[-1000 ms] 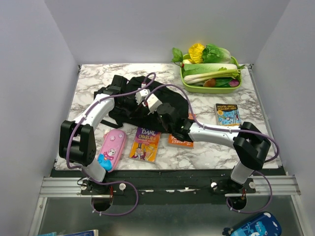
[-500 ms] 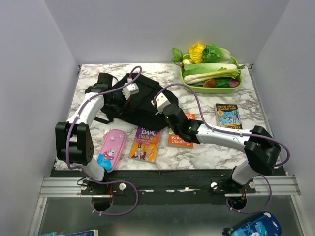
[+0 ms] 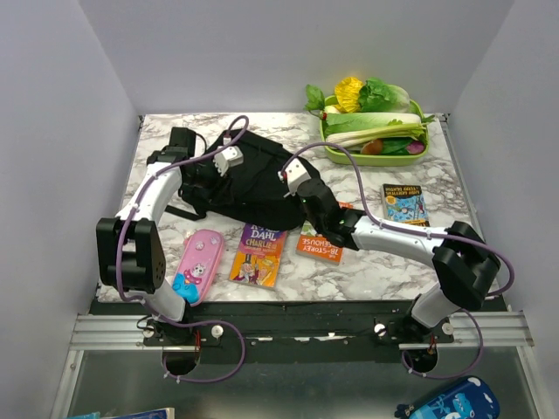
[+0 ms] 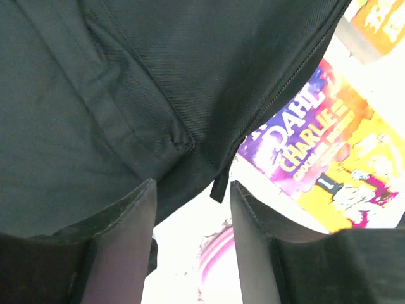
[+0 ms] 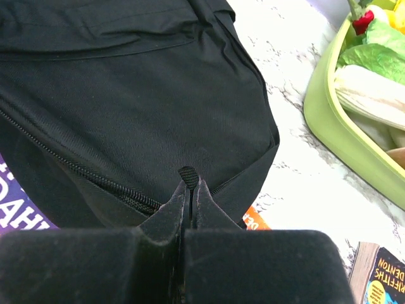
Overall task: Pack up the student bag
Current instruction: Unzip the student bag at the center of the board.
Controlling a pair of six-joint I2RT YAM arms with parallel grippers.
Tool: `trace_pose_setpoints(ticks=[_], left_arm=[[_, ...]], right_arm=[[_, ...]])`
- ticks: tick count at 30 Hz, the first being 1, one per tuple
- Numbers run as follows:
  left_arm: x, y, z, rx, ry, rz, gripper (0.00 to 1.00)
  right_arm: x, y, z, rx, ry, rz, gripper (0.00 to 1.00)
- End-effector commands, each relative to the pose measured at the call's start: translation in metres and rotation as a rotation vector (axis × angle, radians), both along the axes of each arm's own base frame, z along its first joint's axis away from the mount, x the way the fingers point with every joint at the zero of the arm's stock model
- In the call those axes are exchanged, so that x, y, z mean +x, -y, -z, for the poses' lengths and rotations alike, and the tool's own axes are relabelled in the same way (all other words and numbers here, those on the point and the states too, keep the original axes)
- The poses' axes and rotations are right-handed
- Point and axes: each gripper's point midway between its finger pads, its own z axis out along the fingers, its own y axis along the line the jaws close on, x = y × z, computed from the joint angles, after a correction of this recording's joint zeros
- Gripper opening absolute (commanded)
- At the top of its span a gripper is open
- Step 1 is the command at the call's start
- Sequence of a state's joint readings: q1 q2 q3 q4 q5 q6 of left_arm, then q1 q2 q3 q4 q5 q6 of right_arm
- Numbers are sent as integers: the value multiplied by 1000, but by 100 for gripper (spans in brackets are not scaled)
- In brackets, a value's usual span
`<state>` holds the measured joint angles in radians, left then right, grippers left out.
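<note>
Black student bag [image 3: 253,179] — white-grey marbled table [image 3: 288,127] — pink pencil case [image 3: 199,264].

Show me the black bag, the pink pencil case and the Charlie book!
black bag [image 3: 253,188], top view, middle of its fabric.
pink pencil case [image 3: 199,264], top view, middle of its lid.
Charlie book [image 3: 258,255], top view, middle of its cover.

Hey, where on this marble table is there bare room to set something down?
Bare marble shows at the far edge between the black fabric backpack and the green vegetable tray, and between the blue paperback and the right edge of the table. Crowded: the near row, where the pink pencil case, purple Charlie book and orange book lie side by side.
</note>
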<state>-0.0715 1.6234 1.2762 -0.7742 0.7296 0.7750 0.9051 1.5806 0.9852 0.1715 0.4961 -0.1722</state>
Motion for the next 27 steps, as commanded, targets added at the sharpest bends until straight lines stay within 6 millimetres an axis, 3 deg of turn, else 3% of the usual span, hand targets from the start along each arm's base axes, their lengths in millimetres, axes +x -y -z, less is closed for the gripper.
trace_pose_setpoints(ticks=[1,3,4,6,7,11,14,17,21,24,27], left_arm=[[-6,21,-58,-108,40,29,66],[-13,35,-73,-151,41,40,73],[-20,48,-76,-175,32,68,84],[-22,65,-82,-211,37,75,86],[-31,80,-75,-212,15,108,89],[-33,113,-43,-193,-14,139,91],[-25,126,-27,-204,-21,108,90],[-10,127,-16,-182,5,70,90],[-3,129,-8,-174,11,72,90],[-10,133,-1,-176,-8,108,85],[-21,137,8,-168,-43,155,62]], right_arm=[[-5,-5,3,63,-37,-44,1],[-13,-16,3,118,-67,-101,1],[-16,-20,2,138,-76,-122,1],[-27,-32,0,195,-101,-190,1],[-30,-35,-4,219,-106,-211,1],[-39,-44,-13,308,-144,-238,1],[-40,-44,-15,334,-157,-236,1],[-38,-41,-11,345,-172,-213,1],[-31,-32,-5,368,-206,-153,1],[-28,-27,-2,391,-228,-124,1],[-22,-22,2,409,-252,-89,1]])
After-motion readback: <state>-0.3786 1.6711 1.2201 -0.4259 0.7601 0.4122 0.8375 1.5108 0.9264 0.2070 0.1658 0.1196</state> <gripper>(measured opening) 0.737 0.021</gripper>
